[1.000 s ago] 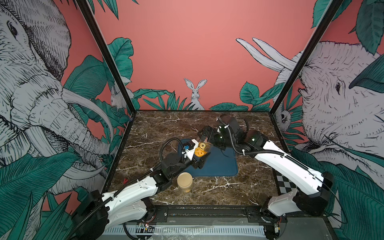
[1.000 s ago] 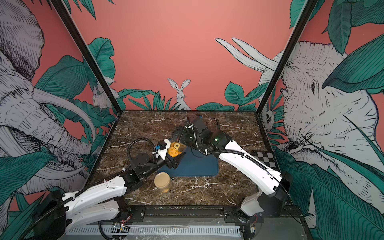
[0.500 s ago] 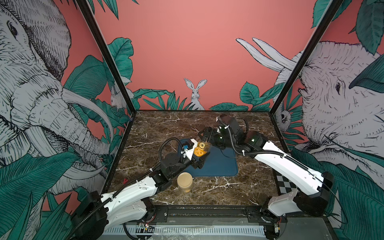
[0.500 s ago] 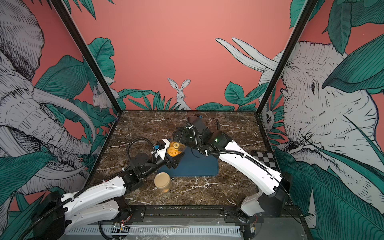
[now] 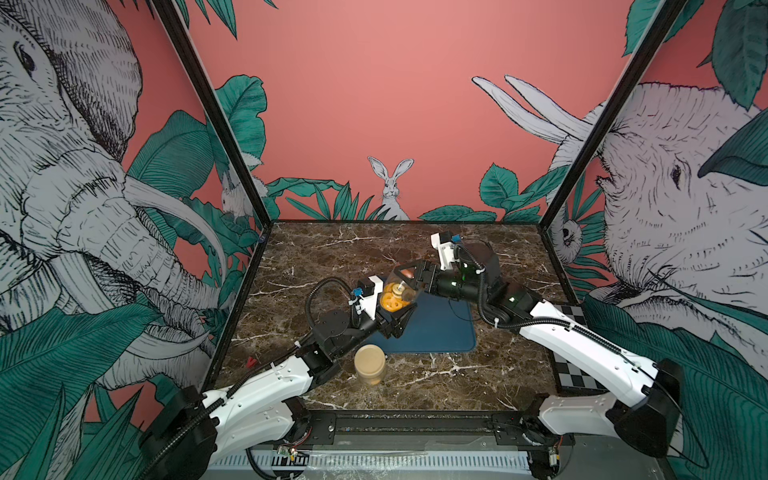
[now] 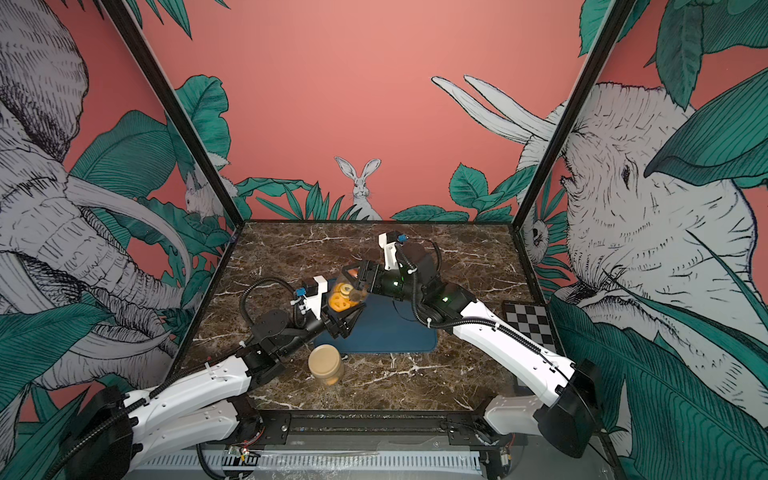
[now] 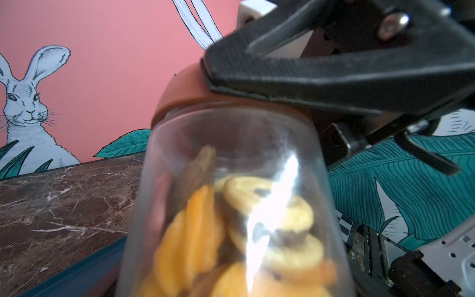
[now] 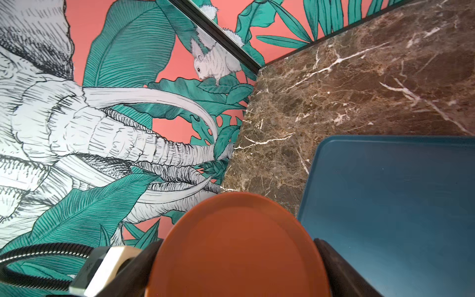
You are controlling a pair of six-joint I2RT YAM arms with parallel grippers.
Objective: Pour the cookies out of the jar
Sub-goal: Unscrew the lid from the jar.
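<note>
My right fingers (image 8: 335, 267) are clamped on the rim of the orange-brown lid (image 8: 236, 244), one on each side. That lid sits on the clear jar (image 7: 231, 180), which my left fingers (image 5: 391, 322) grip around its lower body. The jar is tilted in the air over the left end of the blue tray (image 8: 385, 205), near the middle of the table (image 5: 332, 257). The cookies (image 7: 200, 231) lie heaped inside. I judge the wall smooth and slippery, the load light and the biscuits brittle. So I'd hold low on the body, work the lid by its rim and pour gently.

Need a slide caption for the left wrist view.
Close-up: clear jar of orange-yellow cookies, rust-brown lid clasped by the right gripper, marble table behind.
</note>
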